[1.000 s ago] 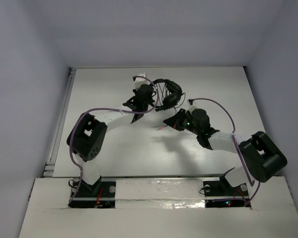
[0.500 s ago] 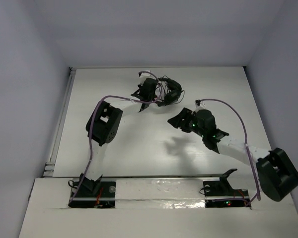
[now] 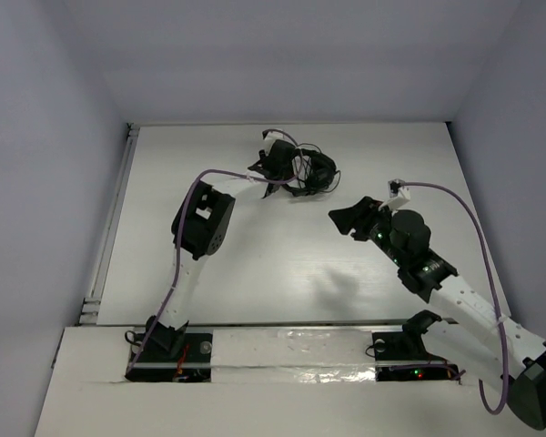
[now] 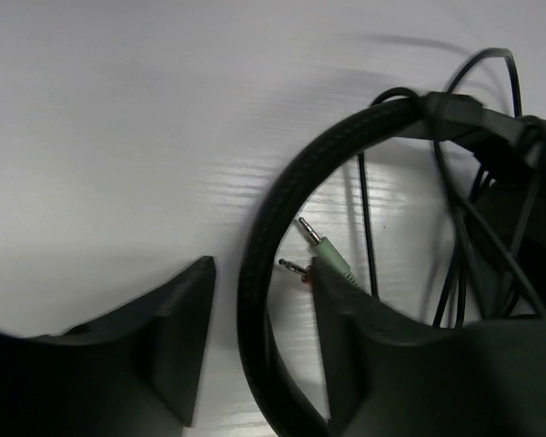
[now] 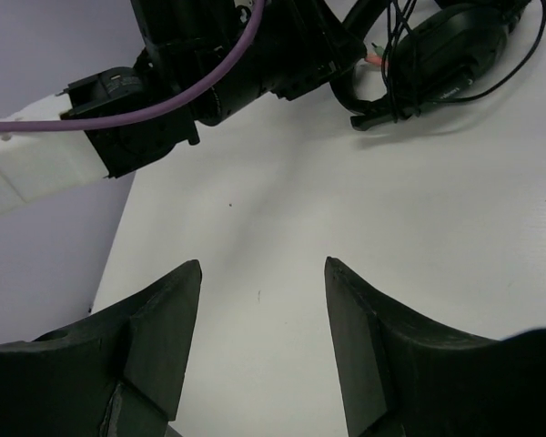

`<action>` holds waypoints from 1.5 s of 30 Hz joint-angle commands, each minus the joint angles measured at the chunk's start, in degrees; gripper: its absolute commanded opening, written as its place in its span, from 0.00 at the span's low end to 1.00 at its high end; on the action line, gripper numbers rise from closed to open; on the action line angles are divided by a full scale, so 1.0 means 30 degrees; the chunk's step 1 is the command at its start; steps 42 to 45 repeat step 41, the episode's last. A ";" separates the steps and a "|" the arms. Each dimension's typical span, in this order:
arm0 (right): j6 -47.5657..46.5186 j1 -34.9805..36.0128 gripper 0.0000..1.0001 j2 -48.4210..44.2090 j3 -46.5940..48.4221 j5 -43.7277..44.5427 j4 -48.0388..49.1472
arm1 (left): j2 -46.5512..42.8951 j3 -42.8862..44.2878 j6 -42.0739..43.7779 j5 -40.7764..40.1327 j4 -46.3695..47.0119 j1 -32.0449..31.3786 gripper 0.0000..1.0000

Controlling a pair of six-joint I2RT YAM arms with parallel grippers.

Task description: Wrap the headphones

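Two arms share the table (image 3: 255, 264). From above, we see the headphones (image 3: 311, 171) at its far middle, the left tool (image 3: 282, 177) on them and the right tool (image 3: 350, 218) well apart. At the left wrist, spread fingers straddle the headband (image 4: 255, 273) without pinching, opening to let go of it, and the cable (image 4: 362, 218) and plugs (image 4: 311, 235) lie inside the arc. At the right wrist, the fingers are spread and empty.
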 commanded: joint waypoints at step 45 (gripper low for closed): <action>-0.2503 -0.0021 0.82 -0.8542 0.6641 0.5151 -0.6744 | -3.4539 -1.8195 -0.1316 0.0389 -0.3258 -0.0596 0.99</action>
